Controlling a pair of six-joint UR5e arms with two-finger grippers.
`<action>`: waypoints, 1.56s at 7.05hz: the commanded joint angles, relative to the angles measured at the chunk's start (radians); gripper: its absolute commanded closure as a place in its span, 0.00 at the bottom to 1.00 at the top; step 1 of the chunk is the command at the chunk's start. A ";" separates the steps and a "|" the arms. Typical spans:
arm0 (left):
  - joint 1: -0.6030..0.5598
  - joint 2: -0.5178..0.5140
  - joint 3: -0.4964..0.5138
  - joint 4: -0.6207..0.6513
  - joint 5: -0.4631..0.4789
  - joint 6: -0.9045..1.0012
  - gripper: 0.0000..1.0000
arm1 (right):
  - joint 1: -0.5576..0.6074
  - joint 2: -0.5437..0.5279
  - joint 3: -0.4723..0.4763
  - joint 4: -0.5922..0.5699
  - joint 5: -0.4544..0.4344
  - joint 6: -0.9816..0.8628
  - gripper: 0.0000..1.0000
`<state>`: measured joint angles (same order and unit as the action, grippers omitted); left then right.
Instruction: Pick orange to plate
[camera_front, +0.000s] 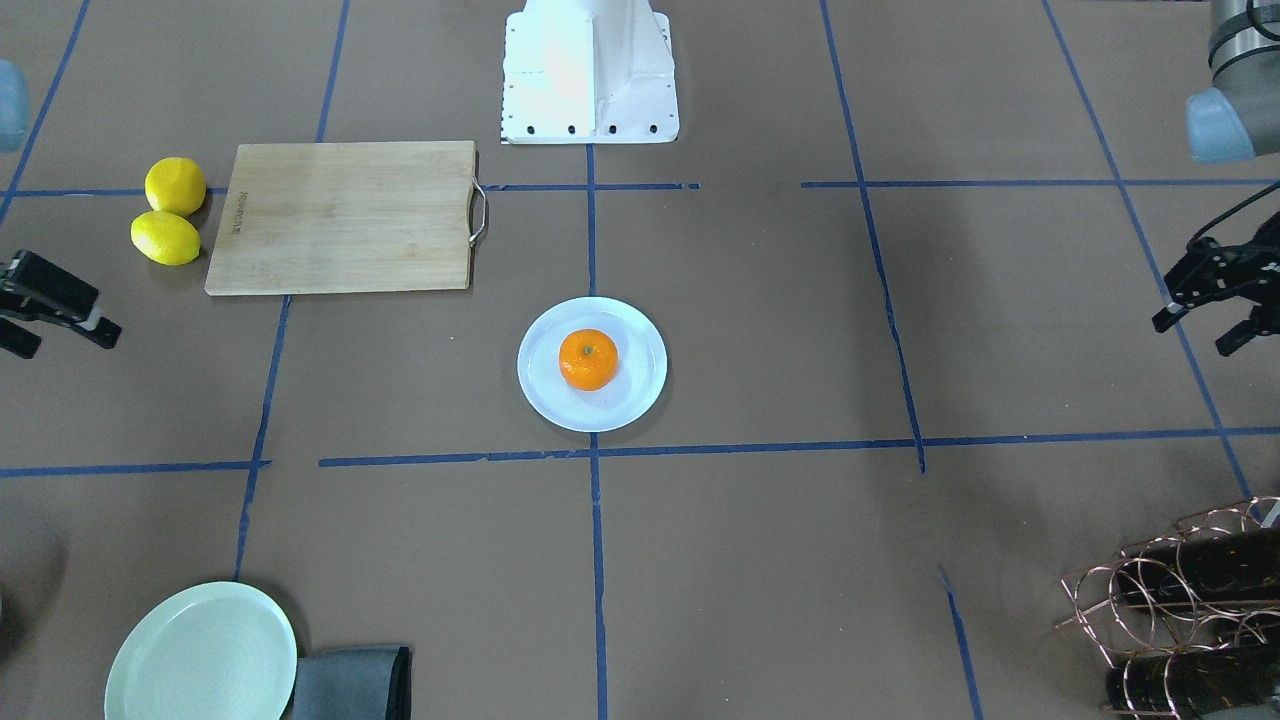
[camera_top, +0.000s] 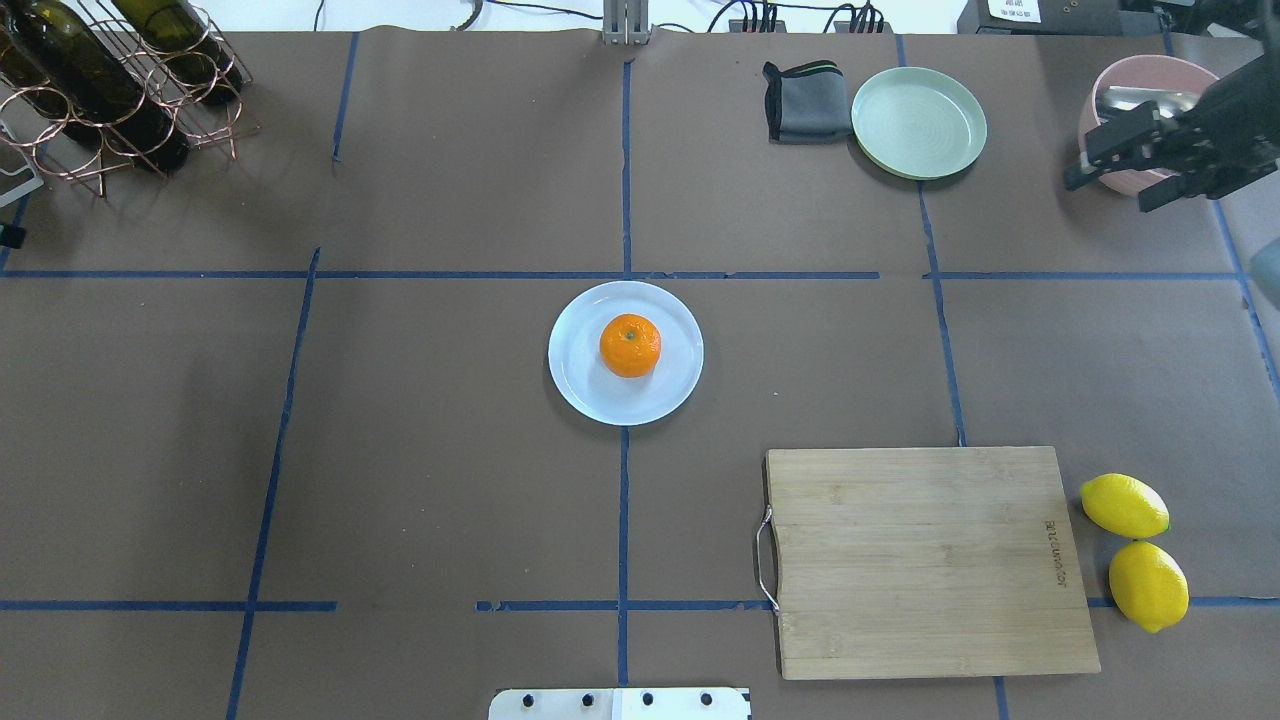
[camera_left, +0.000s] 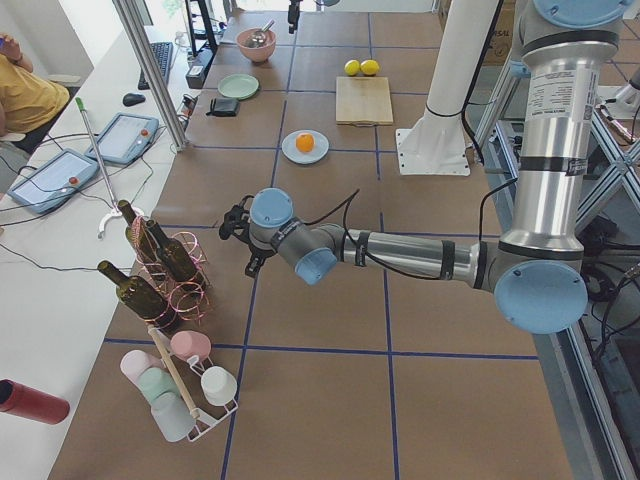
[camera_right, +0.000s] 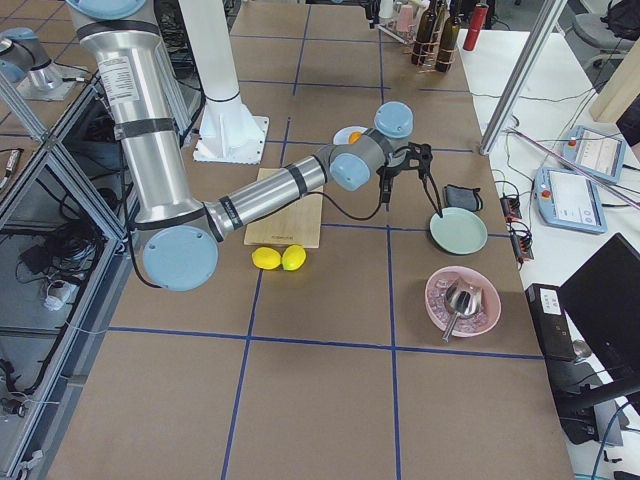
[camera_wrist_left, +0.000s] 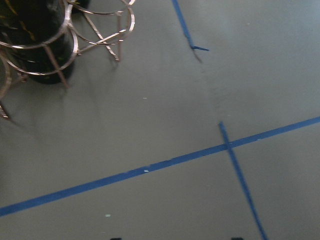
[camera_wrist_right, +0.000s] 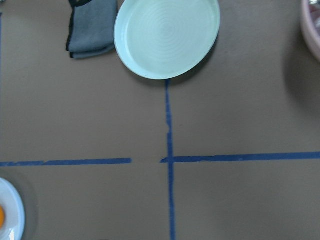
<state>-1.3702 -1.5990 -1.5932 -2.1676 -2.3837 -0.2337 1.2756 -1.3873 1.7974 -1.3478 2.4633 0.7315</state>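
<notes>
The right hand (camera_front: 65, 342) hangs with fingers apart and nothing between them, beside the pink bowl (camera_top: 1140, 68). The left hand (camera_front: 1192, 337) is likewise spread and bare, near the bottle rack (camera_front: 1150, 590). The orange (camera_top: 630, 345) sits on the plate (camera_top: 580, 385), well apart from both. The task looks done. A careless sweep could clip the bowl or rack, or nudge the plate and roll the orange off.
</notes>
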 joint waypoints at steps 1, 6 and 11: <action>-0.188 -0.025 0.000 0.366 -0.005 0.401 0.21 | 0.155 -0.015 -0.015 -0.226 -0.001 -0.369 0.00; -0.254 0.057 -0.123 0.645 -0.011 0.428 0.00 | 0.310 -0.088 0.017 -0.599 -0.083 -0.873 0.00; -0.188 0.131 -0.166 0.721 -0.011 0.424 0.00 | 0.298 -0.171 0.002 -0.587 -0.139 -0.949 0.00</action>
<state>-1.5732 -1.4887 -1.7556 -1.4562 -2.3880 0.1881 1.5765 -1.5347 1.8072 -1.9387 2.3263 -0.2103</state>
